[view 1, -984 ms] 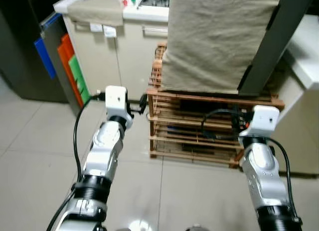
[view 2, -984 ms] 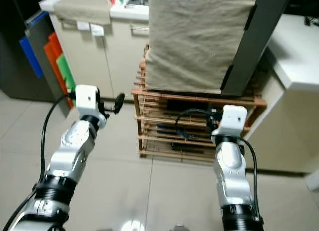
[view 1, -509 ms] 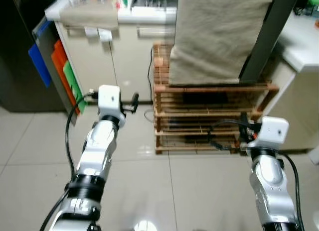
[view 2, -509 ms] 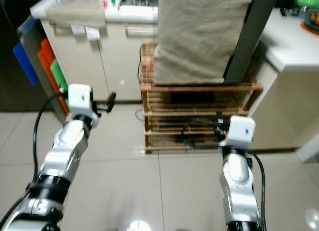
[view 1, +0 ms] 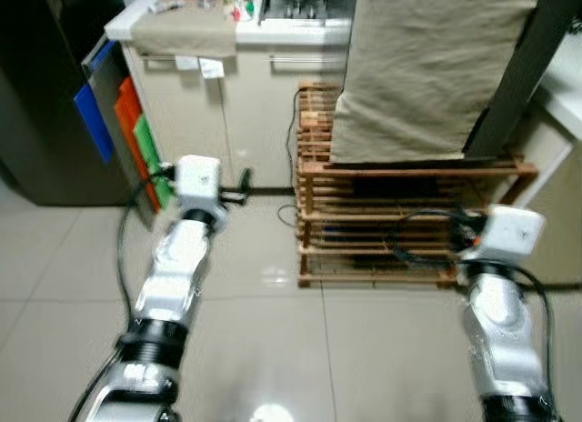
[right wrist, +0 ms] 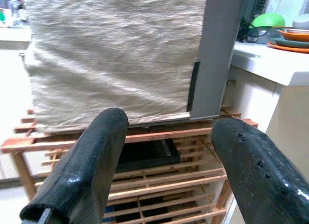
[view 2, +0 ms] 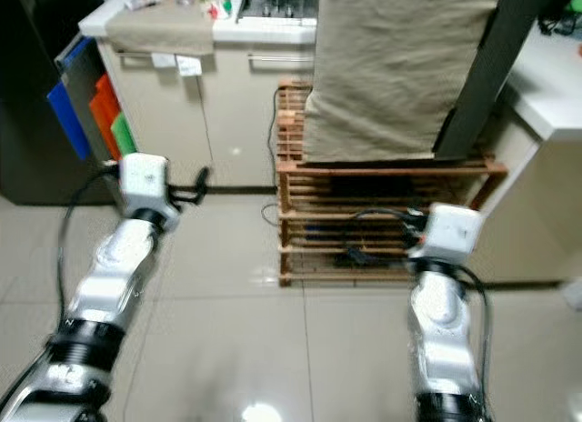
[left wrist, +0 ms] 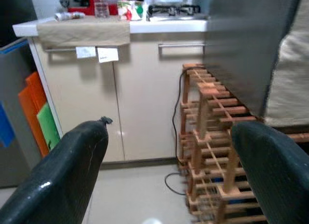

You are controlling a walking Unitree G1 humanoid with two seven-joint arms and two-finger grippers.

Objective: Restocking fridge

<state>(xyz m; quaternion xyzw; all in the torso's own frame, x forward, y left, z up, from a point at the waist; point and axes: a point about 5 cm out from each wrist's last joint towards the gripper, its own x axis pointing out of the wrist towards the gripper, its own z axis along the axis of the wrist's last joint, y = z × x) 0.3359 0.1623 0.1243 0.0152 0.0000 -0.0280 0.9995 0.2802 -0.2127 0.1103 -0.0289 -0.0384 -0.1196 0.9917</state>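
A tall dark appliance front (view 1: 36, 104), possibly the fridge, stands at the far left. I hold both arms out in front of me over the tiled floor. My left gripper (left wrist: 169, 137) is open and holds nothing; it points at the cream cabinet doors (left wrist: 145, 93). My right gripper (right wrist: 169, 125) is also open and holds nothing, facing the wooden slatted rack (right wrist: 145, 171) and the beige cloth (right wrist: 111, 55) draped above it. No item to stock is in either gripper.
Blue, orange and green boards (view 1: 127, 131) lean between the dark appliance and the cabinet. The counter (view 1: 227, 22) carries a cloth, bottles and a stove. A dark slanted post (view 1: 518, 67) and a white counter (view 2: 555, 95) with bowls (right wrist: 289, 33) stand on the right. A cable (left wrist: 175, 137) runs behind the rack.
The whole picture has shifted, so the camera has moved: the rack and cabinet now sit further right and a little further off. Both arms keep the same outstretched pose.
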